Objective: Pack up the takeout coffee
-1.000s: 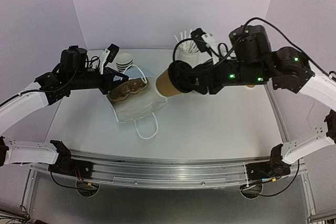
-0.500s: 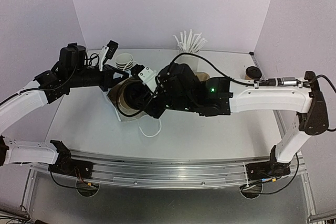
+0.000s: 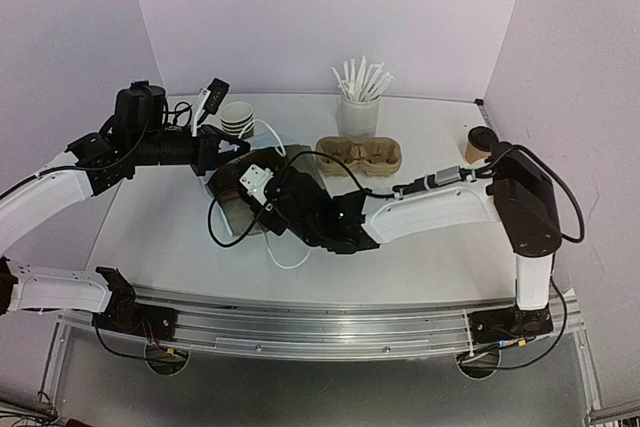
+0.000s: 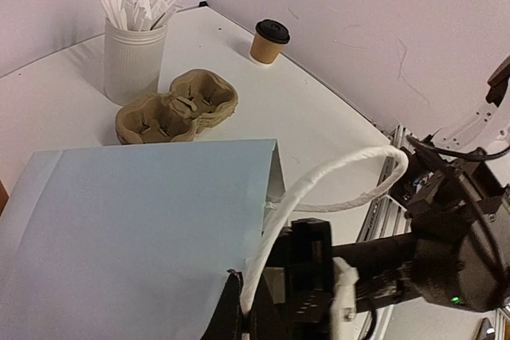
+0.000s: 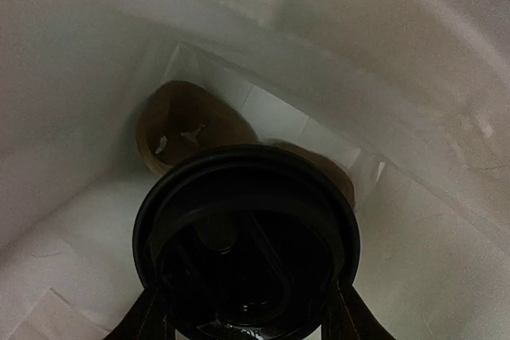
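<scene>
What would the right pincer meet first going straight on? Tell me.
Probably the pulp carrier lying at the bottom of the white bag; the right pincer, shut on a lidded cup, points into it. Depth is unclear.
</scene>
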